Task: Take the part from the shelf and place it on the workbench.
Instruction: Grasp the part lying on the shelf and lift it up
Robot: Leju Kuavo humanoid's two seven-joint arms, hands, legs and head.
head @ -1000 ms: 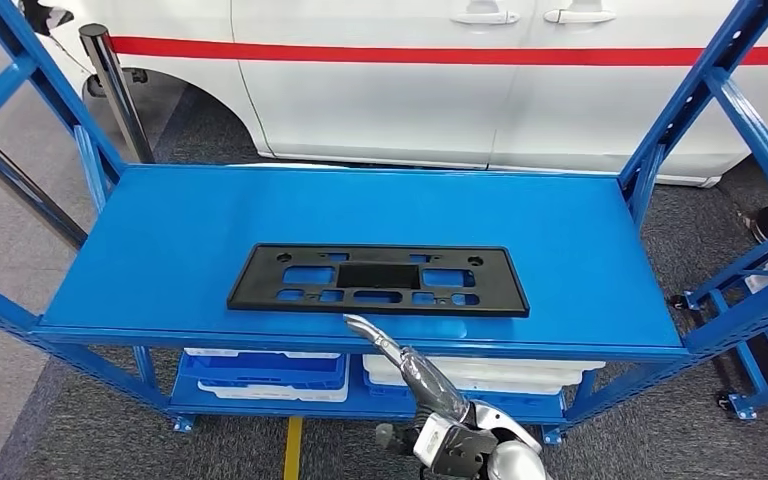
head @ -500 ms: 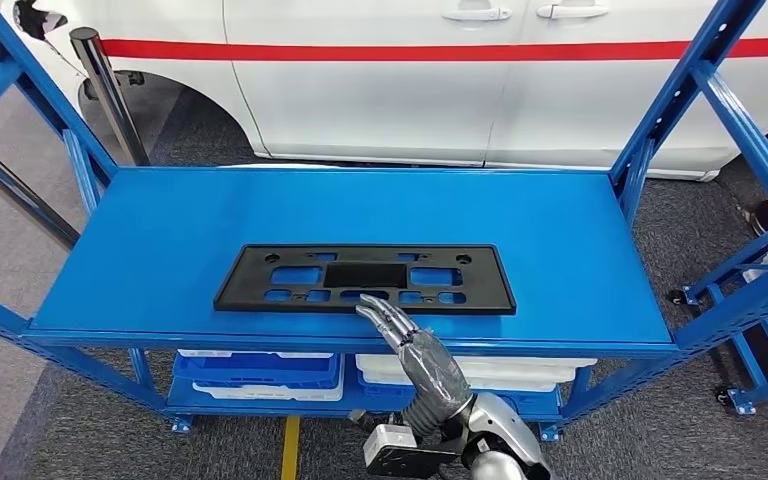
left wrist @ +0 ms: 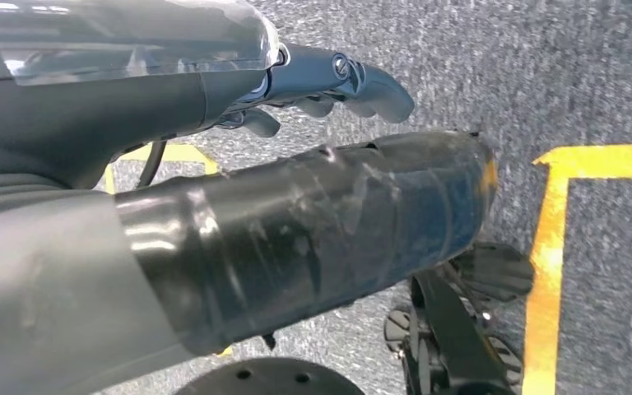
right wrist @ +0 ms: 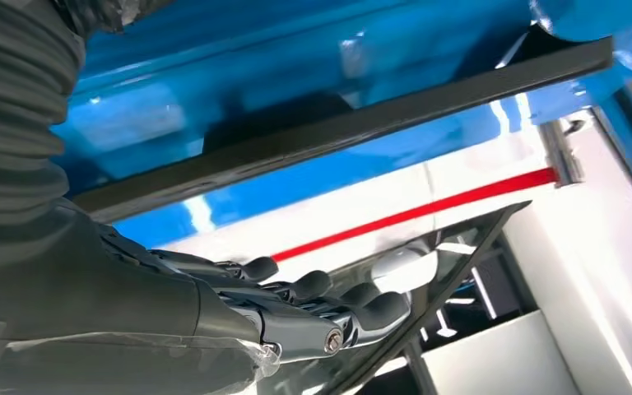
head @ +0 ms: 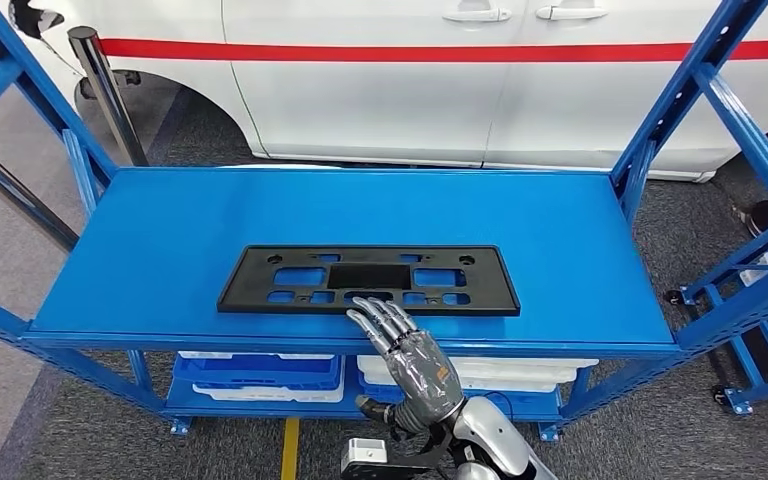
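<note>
I see the black mounting plate (head: pixel 368 281) lying flat on the blue shelf (head: pixel 560 250), close to its front edge. My right hand (head: pixel 407 351) reaches up from below with fingers (head: pixel 380 318) stretched out and apart, holding nothing, tips at the plate's near edge. On the lower tier sit a blue bin (head: pixel 260 372) and a white tray (head: pixel 500 372); I cannot tell their contents. My left hand (left wrist: pixel 329 86) hangs over grey carpet, fingers extended.

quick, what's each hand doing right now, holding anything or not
Left hand: hangs over the floor, fingers extended, holding nothing.
Right hand: open, fingers extended at the black part's near edge, not gripping it.
</note>
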